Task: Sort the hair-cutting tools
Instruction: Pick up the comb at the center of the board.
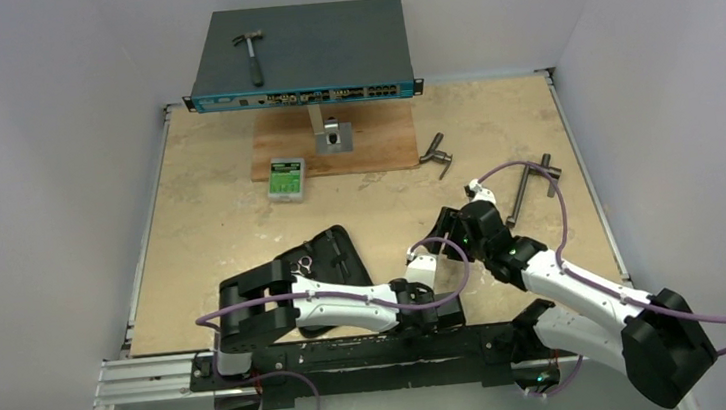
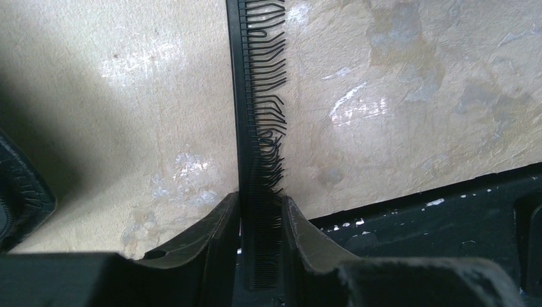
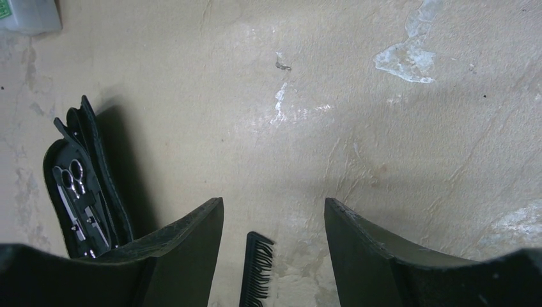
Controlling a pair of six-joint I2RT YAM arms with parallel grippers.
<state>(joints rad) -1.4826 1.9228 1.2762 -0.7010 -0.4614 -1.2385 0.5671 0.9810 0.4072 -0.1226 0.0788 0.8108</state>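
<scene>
The long black comb (image 2: 246, 96) runs lengthwise between the fingers of my left gripper (image 2: 261, 197), which has closed on its fine-toothed end. The bent teeth face right. The comb's other end (image 3: 255, 268) lies on the table below my right gripper (image 3: 273, 201), whose fingers stand open and wide apart on either side without touching it. In the top view the two grippers sit close together, left gripper (image 1: 439, 308) and right gripper (image 1: 447, 229), and the comb is hidden there. An open black case (image 1: 329, 258) holds silver scissors (image 3: 73, 176); the case (image 3: 83, 192) lies left of the right gripper.
Two grey T-handle tools (image 1: 436, 154) (image 1: 530, 184) lie at the right. A green-and-white box (image 1: 286, 178) sits by a wooden board (image 1: 373, 144). Behind stands a network switch (image 1: 302, 55) with a hammer (image 1: 251, 53) on it. The black base rail (image 2: 447, 217) runs close to the left gripper, on its near side.
</scene>
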